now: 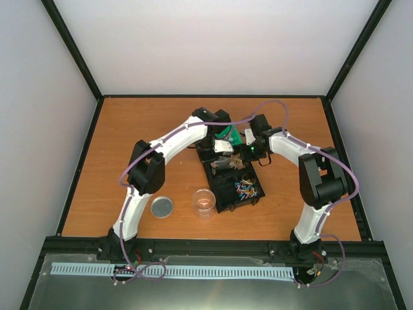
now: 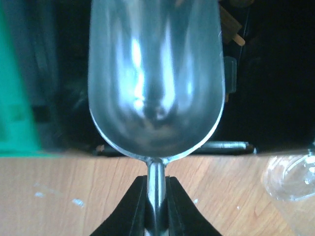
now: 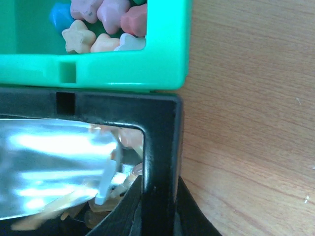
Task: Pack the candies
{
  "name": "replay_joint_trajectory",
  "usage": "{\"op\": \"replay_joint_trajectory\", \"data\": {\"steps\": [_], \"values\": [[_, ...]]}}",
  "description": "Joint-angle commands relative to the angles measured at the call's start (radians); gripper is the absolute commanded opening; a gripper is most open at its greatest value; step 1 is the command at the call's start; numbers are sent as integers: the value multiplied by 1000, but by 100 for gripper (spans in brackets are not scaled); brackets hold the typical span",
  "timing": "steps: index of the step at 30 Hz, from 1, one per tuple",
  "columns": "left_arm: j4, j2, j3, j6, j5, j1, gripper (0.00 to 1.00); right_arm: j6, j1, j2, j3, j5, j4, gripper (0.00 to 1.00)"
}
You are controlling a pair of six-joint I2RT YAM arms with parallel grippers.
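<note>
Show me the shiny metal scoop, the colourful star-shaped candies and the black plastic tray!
shiny metal scoop (image 2: 155,83): left wrist view, middle of its bowl.
colourful star-shaped candies (image 3: 78,37): right wrist view, on the cream star.
black plastic tray (image 3: 158,147): right wrist view, on its side wall.

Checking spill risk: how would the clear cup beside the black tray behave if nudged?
The clear cup looks thin-walled and seemingly empty, so probably light; a nudge would likely slide it on the smooth table. Standing upright and unbraced, it might tip and roll. The left claw holds the scoop, the right claw the black tray, so neither steadies it.
</note>
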Motion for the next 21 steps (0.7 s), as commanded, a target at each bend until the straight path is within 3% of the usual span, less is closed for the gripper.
{"op": "replay_joint_trajectory", "data": {"steps": [1, 10, 21], "values": [[148, 45, -75, -87, 47, -3, 1, 33, 8, -26, 0, -75, 59, 3], [391, 0, -224, -154, 99, 0, 1, 27, 8, -20, -5, -87, 67, 3], [773, -107, -384, -228, 343, 24, 1, -2, 6, -26, -23, -83, 69, 3]]}}
